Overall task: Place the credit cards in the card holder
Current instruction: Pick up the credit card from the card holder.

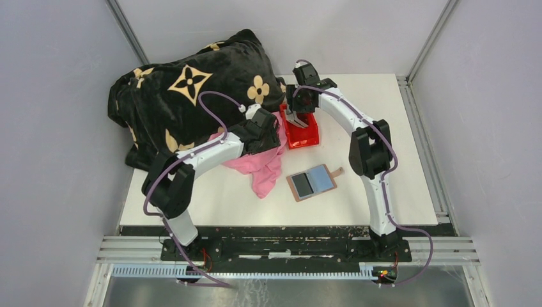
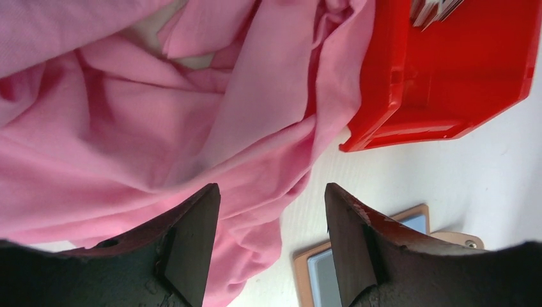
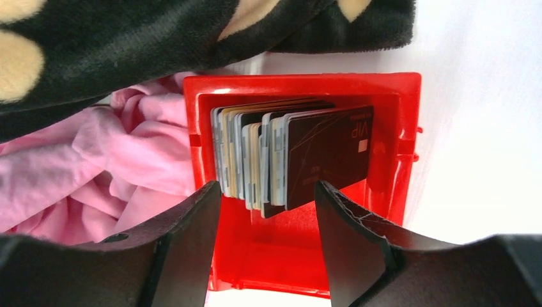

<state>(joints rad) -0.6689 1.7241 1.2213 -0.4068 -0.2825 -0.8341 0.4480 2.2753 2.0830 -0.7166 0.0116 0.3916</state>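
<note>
The glossy red plastic bin holds thin credit cards standing on edge, the flat brown leather card holder lies open nearby, the right gripper hangs spread above the bin, and the left gripper, spread and empty, tilts over crumpled pink cloth beside it.

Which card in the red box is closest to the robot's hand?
The black card, at the front of the stack in the red box. Its whole face shows; the others stand behind it, farther from the right hand.
</note>
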